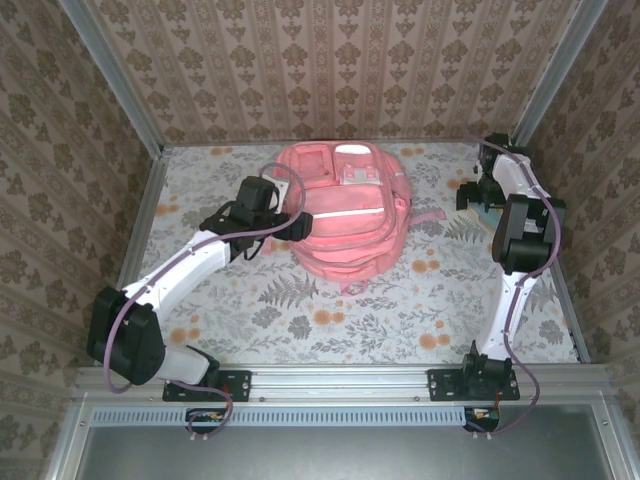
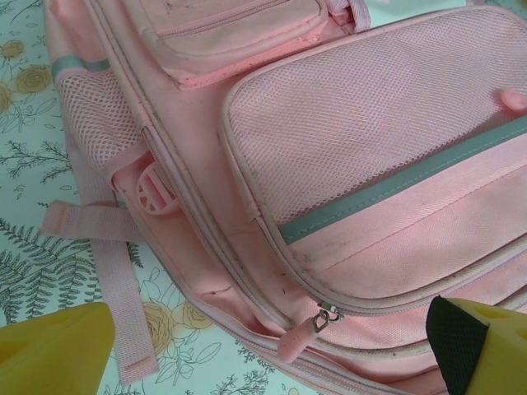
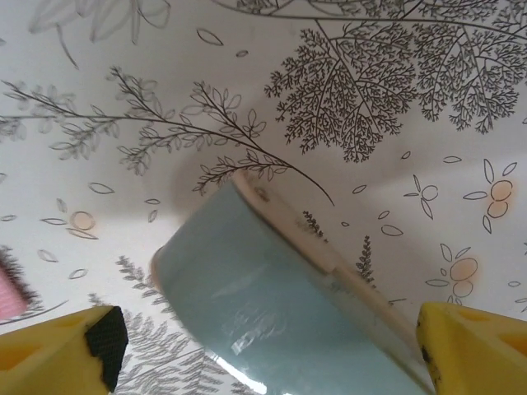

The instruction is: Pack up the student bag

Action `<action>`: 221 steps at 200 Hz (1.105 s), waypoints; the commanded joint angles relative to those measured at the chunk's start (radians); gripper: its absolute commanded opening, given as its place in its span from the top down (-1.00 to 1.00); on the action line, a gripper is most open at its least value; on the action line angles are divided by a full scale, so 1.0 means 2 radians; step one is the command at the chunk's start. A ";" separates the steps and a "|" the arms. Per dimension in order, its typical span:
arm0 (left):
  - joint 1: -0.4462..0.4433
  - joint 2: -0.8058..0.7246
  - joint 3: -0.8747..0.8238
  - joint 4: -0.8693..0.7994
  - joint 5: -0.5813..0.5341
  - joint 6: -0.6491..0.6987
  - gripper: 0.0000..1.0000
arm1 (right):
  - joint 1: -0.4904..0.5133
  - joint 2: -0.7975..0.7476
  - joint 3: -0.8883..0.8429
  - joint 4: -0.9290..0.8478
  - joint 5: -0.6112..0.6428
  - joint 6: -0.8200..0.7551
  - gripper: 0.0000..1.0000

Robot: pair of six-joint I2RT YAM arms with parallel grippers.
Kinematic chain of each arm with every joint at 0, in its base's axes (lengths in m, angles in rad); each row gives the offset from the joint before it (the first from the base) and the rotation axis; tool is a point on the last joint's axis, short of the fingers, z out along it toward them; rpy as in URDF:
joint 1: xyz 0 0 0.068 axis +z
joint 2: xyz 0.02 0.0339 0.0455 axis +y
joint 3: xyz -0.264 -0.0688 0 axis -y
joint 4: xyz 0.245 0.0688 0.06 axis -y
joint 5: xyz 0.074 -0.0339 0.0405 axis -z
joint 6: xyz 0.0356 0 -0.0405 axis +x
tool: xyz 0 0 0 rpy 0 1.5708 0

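The student bag (image 1: 345,215) is a pink backpack lying flat at the middle back of the table, front pockets up, with a pale stripe across it. My left gripper (image 1: 293,222) hovers at the bag's left side, open. In the left wrist view the student bag (image 2: 370,164) lies close below the left gripper (image 2: 272,366), and a pink zip pull (image 2: 317,329) hangs between the spread yellow fingertips (image 2: 53,350). My right gripper (image 1: 478,197) is at the far right of the table, open. Its fingertips (image 3: 473,350) straddle a pale blue flat case (image 3: 272,296) with a cream edge.
The floral tablecloth (image 1: 300,310) covers the table, and patterned walls close it in on three sides. A pink strap (image 2: 115,288) trails off the bag onto the cloth. The pale blue case (image 1: 490,212) lies near the right wall.
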 commanded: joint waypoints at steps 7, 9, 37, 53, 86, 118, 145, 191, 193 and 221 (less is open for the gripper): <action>0.004 -0.013 -0.005 -0.014 0.006 0.000 -1.00 | 0.000 0.005 0.002 -0.033 0.005 -0.016 -0.68; 0.004 -0.013 -0.006 -0.015 0.006 0.000 -1.00 | 0.000 0.005 0.001 -0.034 0.005 -0.016 -0.65; 0.004 -0.016 -0.007 -0.015 0.004 0.000 -1.00 | 0.000 0.000 -0.001 -0.039 -0.003 -0.013 -0.22; 0.005 -0.016 -0.007 -0.015 0.003 -0.001 -1.00 | 0.000 -0.001 -0.001 -0.042 -0.010 -0.009 0.03; 0.006 -0.016 -0.008 -0.014 0.004 -0.001 -1.00 | 0.006 -0.013 -0.008 -0.063 -0.032 0.013 0.38; 0.008 -0.018 -0.008 -0.014 0.002 -0.002 -1.00 | 0.032 -0.051 -0.059 -0.057 -0.031 0.071 0.46; 0.010 -0.021 -0.012 -0.016 0.002 -0.002 -1.00 | 0.056 -0.096 -0.128 -0.029 -0.049 0.119 0.55; 0.011 -0.024 -0.016 -0.019 0.004 -0.001 -1.00 | 0.115 -0.144 -0.226 -0.006 -0.004 0.166 0.31; 0.011 -0.025 -0.016 -0.019 0.004 0.000 -1.00 | 0.117 -0.145 -0.228 -0.007 -0.002 0.168 0.29; 0.012 -0.026 -0.016 -0.019 0.009 0.003 -1.00 | 0.125 -0.165 -0.249 -0.006 -0.003 0.173 0.05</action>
